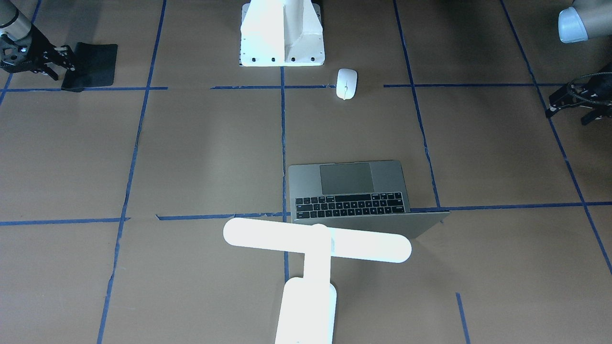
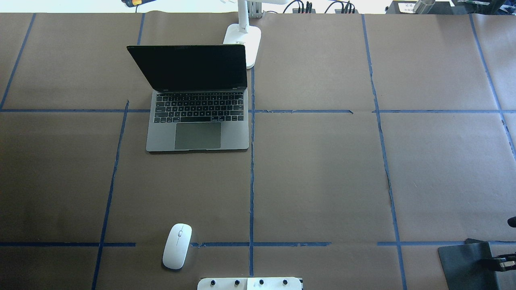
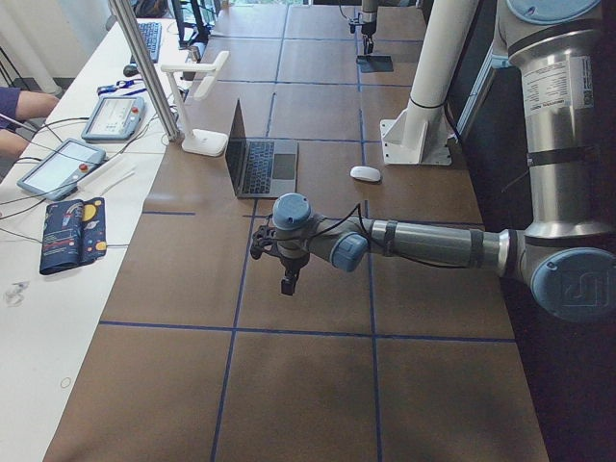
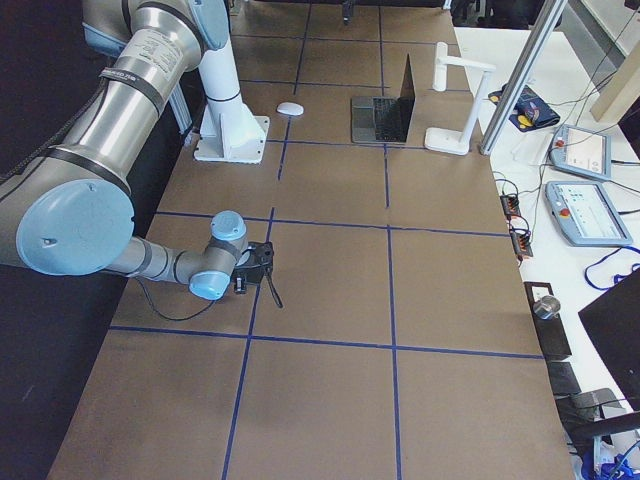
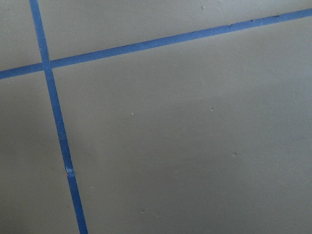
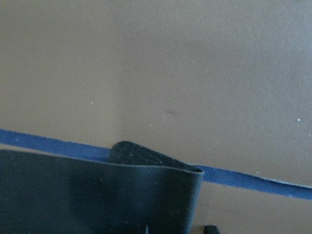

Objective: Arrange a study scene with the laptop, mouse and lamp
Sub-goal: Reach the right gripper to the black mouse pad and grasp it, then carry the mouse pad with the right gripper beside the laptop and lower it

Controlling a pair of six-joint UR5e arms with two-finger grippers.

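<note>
The grey laptop [image 1: 349,188] [image 2: 197,133] stands open on the far half of the table, its black screen facing me. The white lamp [image 1: 315,243] stands just behind it, its base [image 2: 244,40] at the table's far edge. The white mouse [image 1: 346,83] [image 2: 177,245] lies near my base, on a blue tape line. My right gripper [image 1: 60,62] [image 2: 498,262] is low at my far right, closing on the edge of a flat black mat [image 1: 95,64] [image 6: 73,195], whose edge curls up. My left gripper [image 1: 559,107] [image 3: 287,274] hovers over bare paper at my far left; it is wide open.
The white bolted block [image 1: 282,33] [image 2: 250,284] of my base stands at the near edge, right of the mouse. Brown paper with blue tape lines [image 5: 58,131] covers the table. A metal post [image 3: 144,67] and teach pendants [image 3: 58,164] lie beyond the far edge.
</note>
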